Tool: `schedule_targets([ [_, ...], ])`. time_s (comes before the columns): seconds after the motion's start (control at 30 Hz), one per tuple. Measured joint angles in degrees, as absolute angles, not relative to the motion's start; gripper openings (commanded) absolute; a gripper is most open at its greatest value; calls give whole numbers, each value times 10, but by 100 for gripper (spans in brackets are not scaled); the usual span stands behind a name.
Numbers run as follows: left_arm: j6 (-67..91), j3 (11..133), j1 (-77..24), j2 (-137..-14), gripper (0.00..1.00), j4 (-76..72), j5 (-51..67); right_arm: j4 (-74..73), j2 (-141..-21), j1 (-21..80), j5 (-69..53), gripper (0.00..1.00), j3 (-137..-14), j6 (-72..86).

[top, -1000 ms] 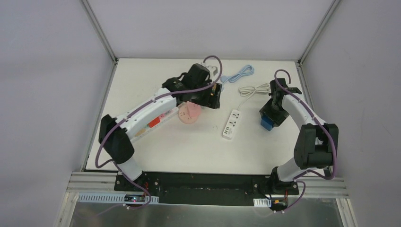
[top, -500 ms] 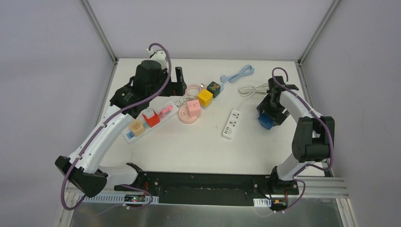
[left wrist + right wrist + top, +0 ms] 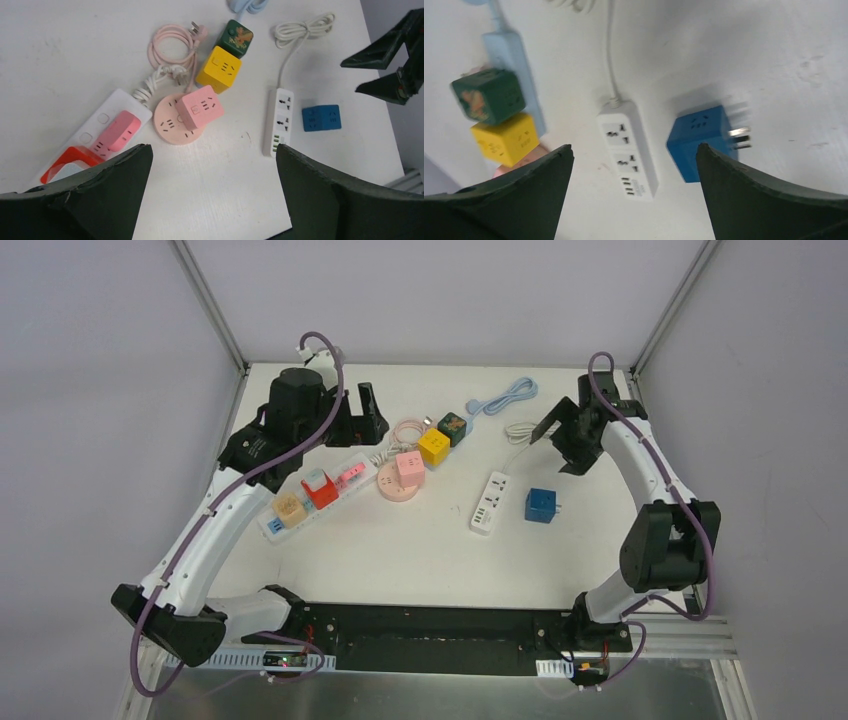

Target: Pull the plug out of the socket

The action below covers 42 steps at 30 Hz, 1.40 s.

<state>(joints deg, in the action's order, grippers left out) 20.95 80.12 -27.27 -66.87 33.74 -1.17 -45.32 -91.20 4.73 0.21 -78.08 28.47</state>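
A blue cube plug (image 3: pixel 541 505) lies loose on the table just right of the white power strip (image 3: pixel 489 502), its prongs pointing right. It shows in the right wrist view (image 3: pixel 698 141) beside the strip (image 3: pixel 628 147), and in the left wrist view (image 3: pixel 321 117). My right gripper (image 3: pixel 560 445) is open and empty, raised behind the plug. My left gripper (image 3: pixel 370 415) is open and empty at the back left, above the table. A pink cube plug (image 3: pixel 200 106) sits in a round pink socket (image 3: pixel 169 123).
A yellow cube (image 3: pixel 434 446) and a green cube (image 3: pixel 453 426) sit on a light blue strip behind the middle. A long white strip (image 3: pixel 268 526) at the left carries red, beige and pink cubes. Coiled white cable (image 3: pixel 527 428) lies at the back.
My right gripper has let go of the blue plug and risen toward the back; the plug now lies on the table by the strip. The left arm has risen and moved to the back left.
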Motion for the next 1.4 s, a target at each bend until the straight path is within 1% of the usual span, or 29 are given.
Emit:
schedule_targets([
  [0.1, 224, 802, -273, -691, 96, 336, 28, -418, -905, 57, -72, 95, -774, 294],
  [0.2, 239, 818, -273, -742, 94, 333, 63, -382, -904, 82, -133, 97, -762, 305],
  [0.37, 262, 879, -273, -871, 92, 332, 105, -342, -915, 125, -190, 96, -757, 318],
  [0.47, 267, 924, -273, -950, 89, 333, 122, -327, -931, 135, -207, 92, -757, 321],
  [0.53, 269, 957, -272, -1006, 85, 326, 138, -323, -945, 135, -211, 90, -757, 321],
  [0.67, 288, 995, -265, -1096, 83, 293, 181, -331, -962, 139, -208, 89, -760, 308],
  [0.77, 301, 1001, -258, -1146, 80, 280, 191, -341, -964, 148, -197, 88, -764, 297],
  [0.83, 305, 1001, -256, -1165, 74, 279, 190, -346, -965, 152, -189, 87, -768, 293],
  [0.9, 307, 1001, -254, -1176, 71, 278, 190, -354, -968, 156, -184, 86, -773, 293],
  [1.0, 309, 985, -250, -1176, 55, 261, 192, -365, -979, 156, -175, 84, -783, 295],
  [1.07, 314, 951, -251, -1169, 49, 229, 201, -370, -986, 158, -166, 83, -790, 299],
  [1.27, 342, 871, -246, -1145, 44, 154, 252, -384, -991, 173, -123, 83, -802, 331],
  [1.4, 355, 851, -251, -1141, 43, 120, 285, -384, -991, 186, -105, 83, -800, 366],
])
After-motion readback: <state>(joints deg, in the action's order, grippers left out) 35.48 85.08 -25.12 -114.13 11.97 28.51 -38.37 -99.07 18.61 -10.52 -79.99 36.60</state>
